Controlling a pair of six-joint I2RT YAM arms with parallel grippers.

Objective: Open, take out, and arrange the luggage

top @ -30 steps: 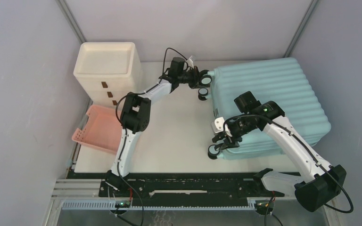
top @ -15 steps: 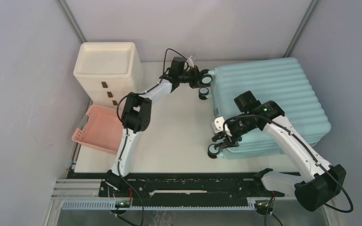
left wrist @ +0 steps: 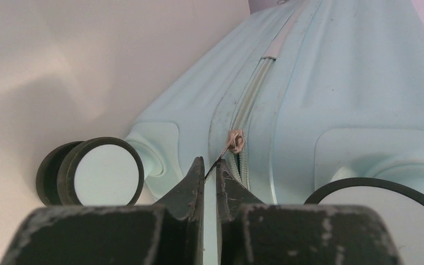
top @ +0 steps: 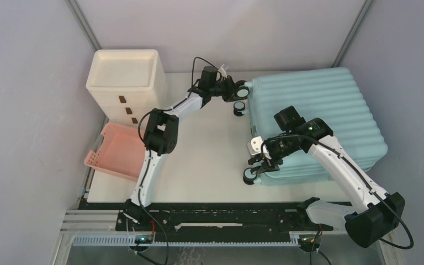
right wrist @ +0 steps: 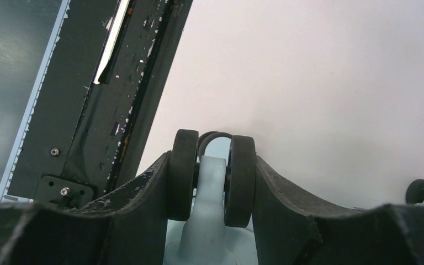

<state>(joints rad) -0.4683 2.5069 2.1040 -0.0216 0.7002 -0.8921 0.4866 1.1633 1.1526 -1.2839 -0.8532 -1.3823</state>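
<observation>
On the right half of the surface point(top: 204, 152), the luggage point(top: 320, 110) is lying flat with its ribbed pale blue shell facing up and its wheeled end pointing toward the middle. Its two shells are sitting together.

At the far wheeled corner, the left tool point(left wrist: 210, 172) is reaching in between the two far casters point(left wrist: 102, 172). It is pointing at the zipper track point(left wrist: 251, 99) that is running along the seam. Its fingers point(left wrist: 190, 185) are standing almost together, leaving only a narrow slit. The thin tab of the zipper pull point(left wrist: 235, 141) is slanting down from the slider into that slit at the tips. Whether the tips are actually pinching the tab or only sitting around it, I cannot tell.

At the near wheeled corner, the right tool point(right wrist: 210, 165) is clamping the near caster point(right wrist: 242, 179), a twin wheel. One finger point(right wrist: 143, 204) is pressing against each outer face, and the jaws are standing about half apart around it. That caster is hanging well above the surface's near-middle area, close to the black base rail point(right wrist: 116, 83).

Along the left side, a cream drawer cabinet point(top: 124, 83) is standing at the back, and a pink basket point(top: 116, 152) is sitting just in front of it, well apart from the luggage.
</observation>
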